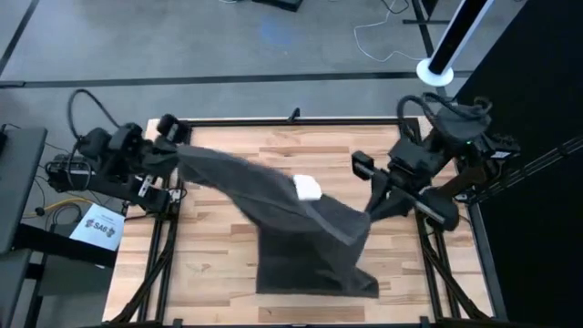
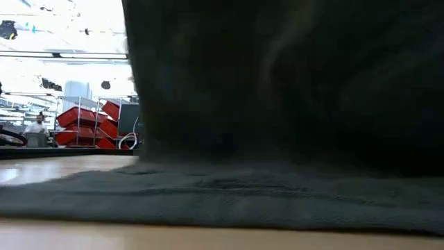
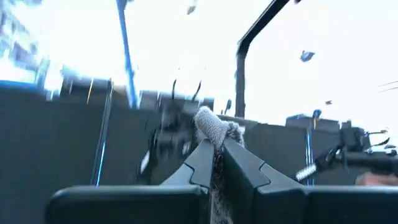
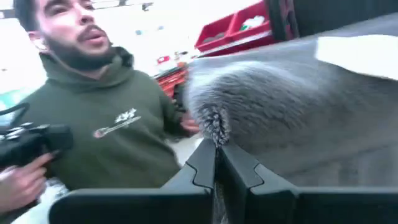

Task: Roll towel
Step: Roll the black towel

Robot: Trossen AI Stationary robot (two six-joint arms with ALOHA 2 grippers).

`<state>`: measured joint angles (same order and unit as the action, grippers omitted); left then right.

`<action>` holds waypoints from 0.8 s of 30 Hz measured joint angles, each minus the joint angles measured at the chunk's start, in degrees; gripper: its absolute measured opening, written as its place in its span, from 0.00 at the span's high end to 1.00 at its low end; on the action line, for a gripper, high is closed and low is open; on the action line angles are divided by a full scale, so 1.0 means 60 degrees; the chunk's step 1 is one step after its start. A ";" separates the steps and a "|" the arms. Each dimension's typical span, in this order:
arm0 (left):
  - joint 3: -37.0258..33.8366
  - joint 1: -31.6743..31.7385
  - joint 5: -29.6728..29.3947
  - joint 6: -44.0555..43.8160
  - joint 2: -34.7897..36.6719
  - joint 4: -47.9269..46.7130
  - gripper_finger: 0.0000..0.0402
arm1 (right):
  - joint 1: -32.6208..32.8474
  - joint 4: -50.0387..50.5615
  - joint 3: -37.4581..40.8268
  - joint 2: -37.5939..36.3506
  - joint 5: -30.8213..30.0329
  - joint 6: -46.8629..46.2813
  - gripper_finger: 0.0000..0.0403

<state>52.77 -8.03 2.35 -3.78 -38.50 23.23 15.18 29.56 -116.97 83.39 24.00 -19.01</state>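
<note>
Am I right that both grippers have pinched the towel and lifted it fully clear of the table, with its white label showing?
Not quite. Both the left gripper and right gripper are shut on the towel, and its white label shows, but it is not fully clear: the high view shows its lower part lying on the table, and the low view agrees.

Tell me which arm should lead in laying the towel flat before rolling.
Probably the right. Both grippers pinch towel corners, but the right gripper sits lower, near mid-table, where the cloth already drapes onto the wood. The left gripper holds its corner high by the far left edge.
</note>
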 joint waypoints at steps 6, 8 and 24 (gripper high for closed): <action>0.0000 0.0315 -0.3198 0.1173 0.0044 -0.0805 0.97 | -0.0900 0.2999 0.0000 -0.0040 -0.3423 -0.0793 1.00; 0.0000 0.0559 -0.4695 0.1513 0.0062 -0.1667 0.97 | -0.1385 0.4367 0.0000 0.0051 -0.4131 -0.1174 1.00; -0.0018 0.3866 -0.6548 0.0661 -0.0648 -0.7539 0.97 | -0.4991 0.6679 0.2822 0.0529 -0.5673 -0.1107 1.00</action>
<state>52.66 15.16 -36.94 0.19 -42.39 -22.00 -14.77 69.63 -100.03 86.56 -10.04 -25.65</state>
